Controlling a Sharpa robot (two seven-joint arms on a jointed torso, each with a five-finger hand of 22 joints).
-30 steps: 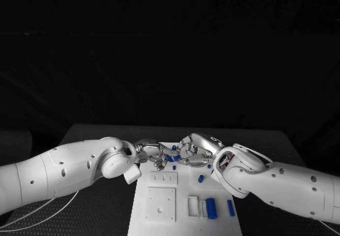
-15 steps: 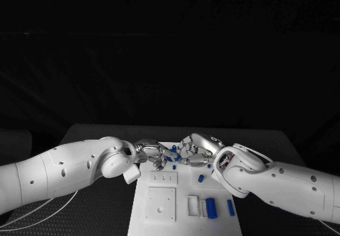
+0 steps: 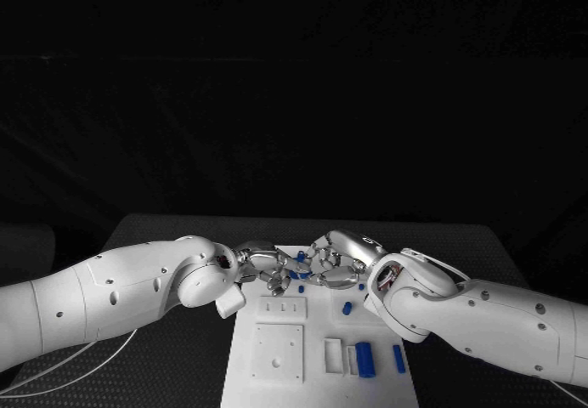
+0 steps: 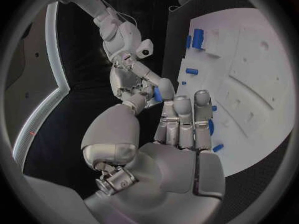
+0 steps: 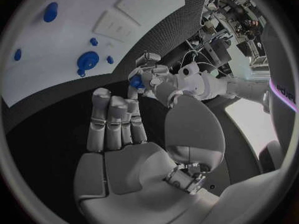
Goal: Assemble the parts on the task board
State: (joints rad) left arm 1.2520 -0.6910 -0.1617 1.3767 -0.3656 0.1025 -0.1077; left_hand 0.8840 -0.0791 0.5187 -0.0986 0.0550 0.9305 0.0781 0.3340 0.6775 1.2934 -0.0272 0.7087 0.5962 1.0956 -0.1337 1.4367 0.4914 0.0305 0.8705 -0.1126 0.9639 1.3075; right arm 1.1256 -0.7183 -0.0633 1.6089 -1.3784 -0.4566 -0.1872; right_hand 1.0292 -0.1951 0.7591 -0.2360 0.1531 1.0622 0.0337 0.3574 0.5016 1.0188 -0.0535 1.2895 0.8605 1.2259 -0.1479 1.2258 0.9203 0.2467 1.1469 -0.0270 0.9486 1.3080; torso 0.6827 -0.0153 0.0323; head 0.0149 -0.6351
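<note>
Meeting over the far end of the board (image 3: 321, 374), the left hand (image 3: 261, 263) and right hand (image 3: 333, 259) share a small blue part (image 3: 298, 273). From the left wrist, the right hand's fingers (image 4: 148, 76) pinch the part (image 4: 157, 92). From the right wrist, the left hand seemingly pinches it (image 5: 135, 82) too. A mistimed release could drop it onto the counter.

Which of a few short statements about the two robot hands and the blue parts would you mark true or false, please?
1. The left robot hand and right robot hand meet over the task board's far end. True.
2. A small blue part sits between their fingertips. True.
3. No blue pieces lie on the board. False: several do, including a blue block at its near end.
4. The right robot hand rests at the board's near end. False: it is at the far end.
</note>
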